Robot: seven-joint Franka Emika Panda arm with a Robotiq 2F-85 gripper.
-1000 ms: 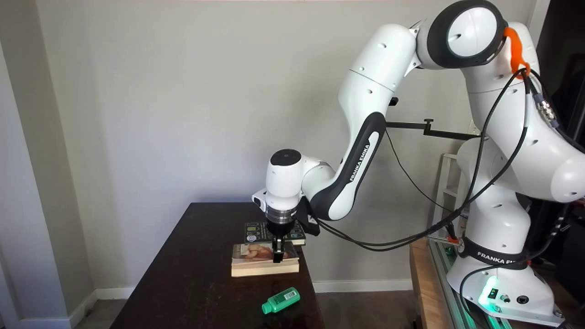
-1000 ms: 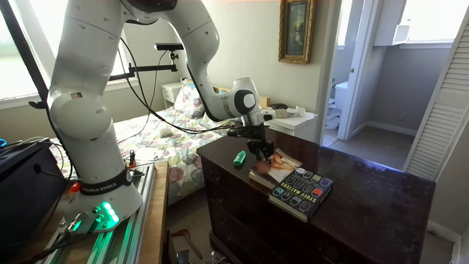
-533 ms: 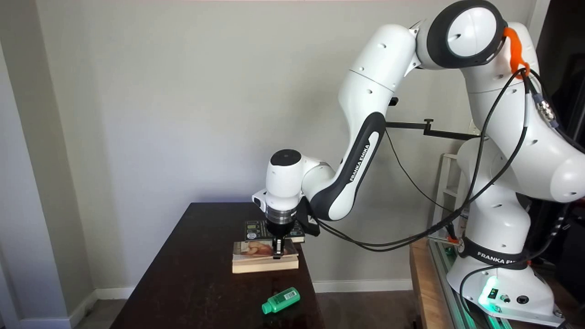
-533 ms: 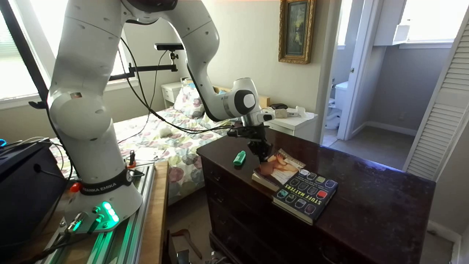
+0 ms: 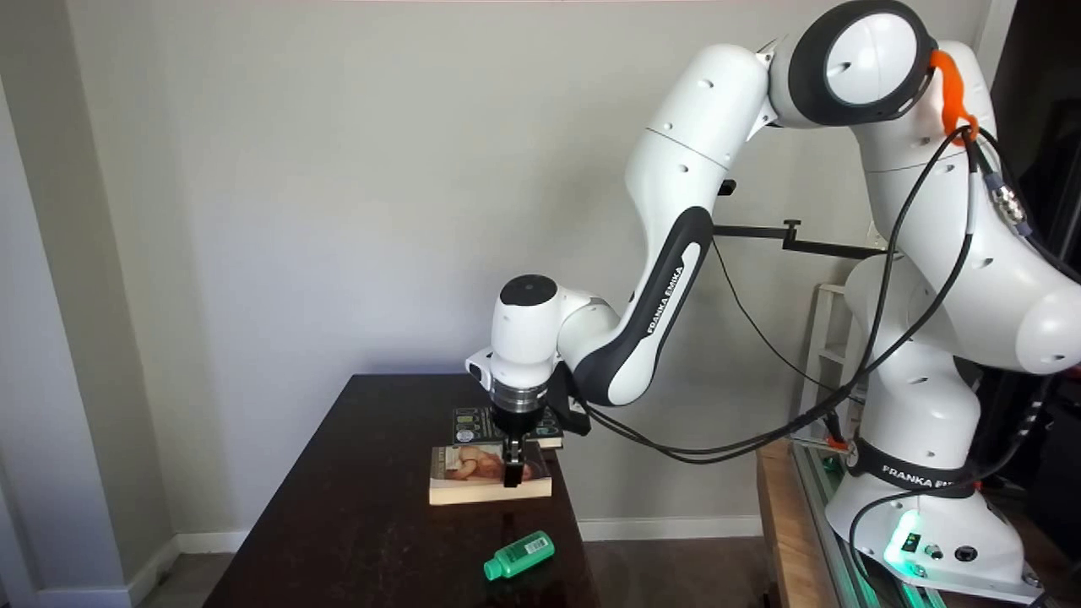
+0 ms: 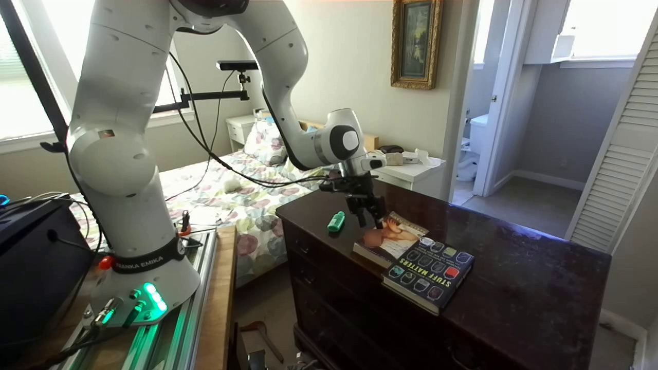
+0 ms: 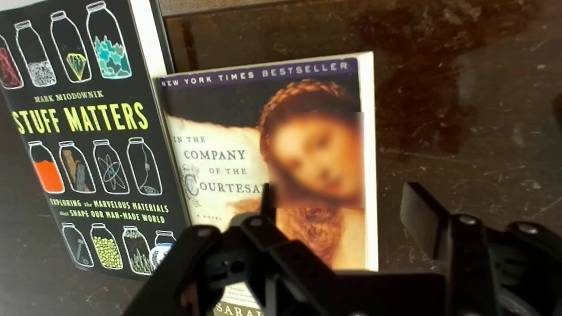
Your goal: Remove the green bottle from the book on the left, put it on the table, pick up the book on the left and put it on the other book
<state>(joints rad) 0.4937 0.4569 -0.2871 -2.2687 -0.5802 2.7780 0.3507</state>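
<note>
The green bottle (image 5: 519,555) lies on its side on the dark dresser top (image 5: 363,523), apart from the books; it also shows in an exterior view (image 6: 336,221). The left book, a paperback with a painted portrait (image 6: 398,247), lies flat, its far side against the dark "Stuff Matters" book (image 6: 429,272). The wrist view shows both the paperback (image 7: 246,145) and "Stuff Matters" (image 7: 88,131). My gripper (image 7: 342,202) is open and empty. One finger is over the paperback's cover, the other beyond its page edge over the dresser. In both exterior views the gripper (image 6: 371,224) is low over the paperback.
The dresser's front edge (image 6: 329,246) runs close to both books and the bottle. A bed (image 6: 247,205) and a white nightstand (image 6: 426,174) stand behind the dresser. Black cables (image 5: 718,456) hang along the arm.
Both books have slid a little away from the bottle. My gripper was narrower about half a second ago and is now spread open. The bottle has not moved.
</note>
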